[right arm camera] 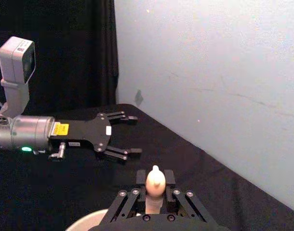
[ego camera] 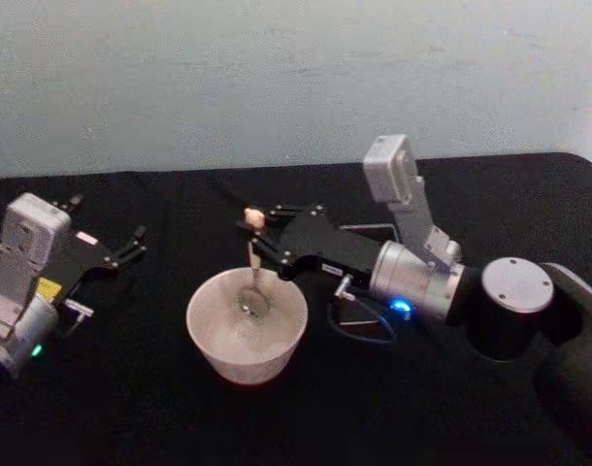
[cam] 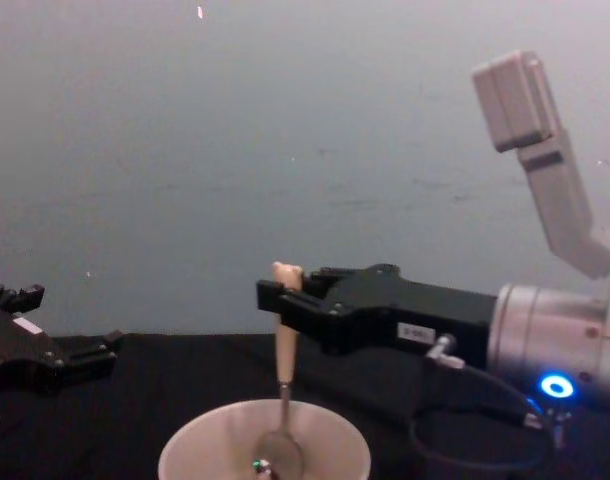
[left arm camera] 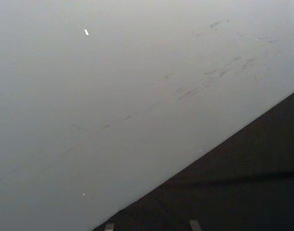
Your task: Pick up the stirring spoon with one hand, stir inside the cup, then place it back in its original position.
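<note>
Right gripper (ego camera: pixel 255 231): pinching the spoon (cam: pixel 284 350) just below its bear-head top, jaws pressing on the handle.
Spoon axis: hanging nearly upright, its bowl dipping into the middle of the cup (ego camera: pixel 213 335).
Cup: sitting directly below the jaws.
Holder (ego camera: pixel 357 318): standing just right of the cup, partly hiding under the right wrist.
Left gripper (ego camera: pixel 131 243): idling at the far left, fingers spreading apart, well away from the cup.

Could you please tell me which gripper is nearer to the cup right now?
The right. The right gripper is just above the cup, holding the stirring spoon upright in it; the left gripper hangs open off to the cup's left.
</note>
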Robot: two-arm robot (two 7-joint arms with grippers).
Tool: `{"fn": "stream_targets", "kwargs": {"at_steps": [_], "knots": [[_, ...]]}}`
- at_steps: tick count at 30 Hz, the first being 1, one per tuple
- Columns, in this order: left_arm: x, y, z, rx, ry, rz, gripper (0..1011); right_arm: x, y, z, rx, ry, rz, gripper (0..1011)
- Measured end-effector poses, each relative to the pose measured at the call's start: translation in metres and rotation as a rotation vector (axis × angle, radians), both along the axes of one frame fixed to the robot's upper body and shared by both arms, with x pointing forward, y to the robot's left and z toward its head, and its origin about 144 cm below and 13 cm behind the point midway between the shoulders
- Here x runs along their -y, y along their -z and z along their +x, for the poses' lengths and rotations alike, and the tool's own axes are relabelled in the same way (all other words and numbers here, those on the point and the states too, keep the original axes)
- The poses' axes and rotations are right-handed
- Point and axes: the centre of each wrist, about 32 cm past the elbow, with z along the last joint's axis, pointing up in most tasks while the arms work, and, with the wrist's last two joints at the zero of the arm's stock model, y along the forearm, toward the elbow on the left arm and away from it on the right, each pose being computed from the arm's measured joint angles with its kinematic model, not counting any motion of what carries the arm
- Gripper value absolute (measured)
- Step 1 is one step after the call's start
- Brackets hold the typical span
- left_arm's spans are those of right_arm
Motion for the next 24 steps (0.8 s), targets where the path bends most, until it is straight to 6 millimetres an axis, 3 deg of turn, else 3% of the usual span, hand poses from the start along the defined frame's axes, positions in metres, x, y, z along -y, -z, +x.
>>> {"fn": "stream_targets", "kwargs": {"at_steps": [13, 24], "knots": [[0.0, 0.0, 0.0, 0.0, 0.0, 0.0, 1001, 0.026, -0.002, -0.021, -0.032, -0.003, -0.001, 215], [0.0, 0.0, 0.0, 0.0, 0.0, 0.0, 1001, 0.024, 0.0, -0.038, -0.06, -0.071, -0.009, 215]]}}
